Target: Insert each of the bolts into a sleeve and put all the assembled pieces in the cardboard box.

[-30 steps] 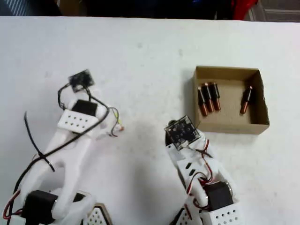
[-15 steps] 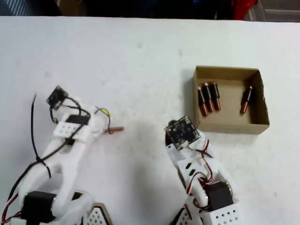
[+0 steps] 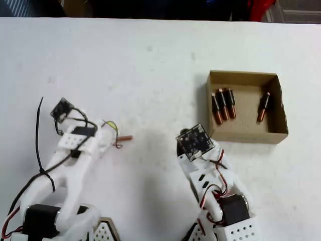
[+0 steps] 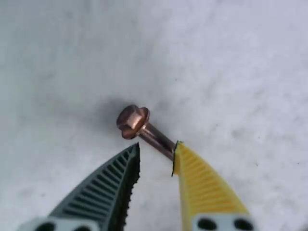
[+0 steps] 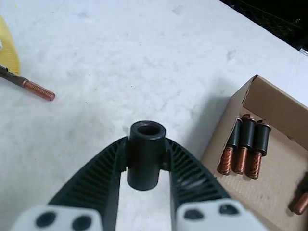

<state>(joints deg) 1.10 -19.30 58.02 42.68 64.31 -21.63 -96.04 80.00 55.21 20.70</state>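
Note:
My left gripper (image 4: pixel 156 151) is open over the shank of a copper bolt (image 4: pixel 133 120), whose hex head sticks out past the fingertips. From above, this gripper (image 3: pixel 114 135) sits left of centre, and the bolt's threaded end (image 3: pixel 125 138) points right, level with the table. My right gripper (image 5: pixel 146 143) is shut on a black sleeve (image 5: pixel 146 154), held bore up; in the high view it (image 3: pixel 181 145) lies under its camera board. The bolt's threaded end (image 5: pixel 37 90) shows off to one side of the sleeve. The cardboard box (image 3: pixel 243 75) holds several assembled pieces (image 3: pixel 223 105).
The box (image 5: pixel 250 96) stands just beyond and right of the right gripper, with three pieces (image 5: pixel 243 151) side by side and one (image 3: pixel 264 106) apart. White tabletop (image 3: pixel 150 75) stretches between and behind the arms. Loose wires (image 3: pixel 37 135) trail along the left arm.
The left wrist has swung left and rolled, and the bolt's threaded end now pokes out to the right. The right arm and the sleeve have not moved.

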